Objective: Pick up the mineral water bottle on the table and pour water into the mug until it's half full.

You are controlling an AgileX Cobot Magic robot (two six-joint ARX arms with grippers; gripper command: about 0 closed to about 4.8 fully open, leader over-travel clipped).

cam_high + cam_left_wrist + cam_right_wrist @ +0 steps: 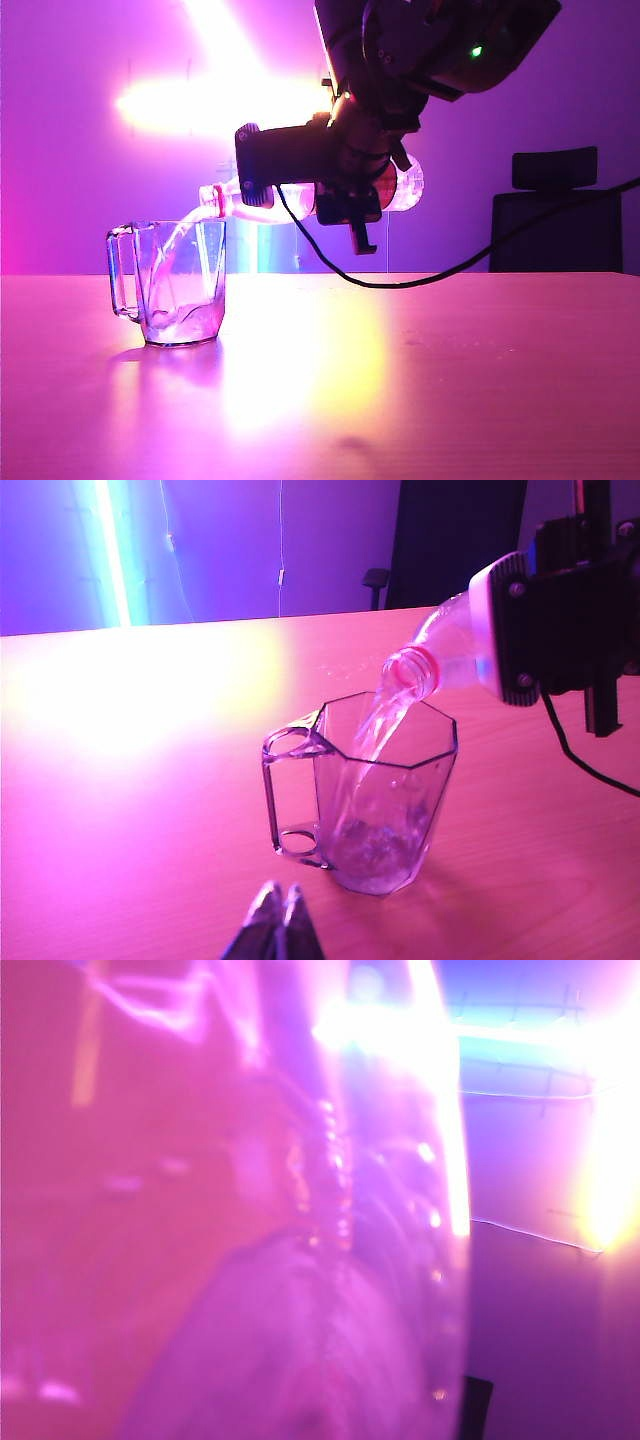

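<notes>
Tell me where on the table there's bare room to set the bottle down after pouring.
The table is bare right of the mug, out to its right edge, and in front of the mug. It is crowded only above the mug, where the right gripper tilts the mineral water bottle. The left gripper hovers shut nearby.

Black boxy right end effector (335, 185) with screws, green indicator light (476, 51), trailing black cable (470, 260).
</notes>
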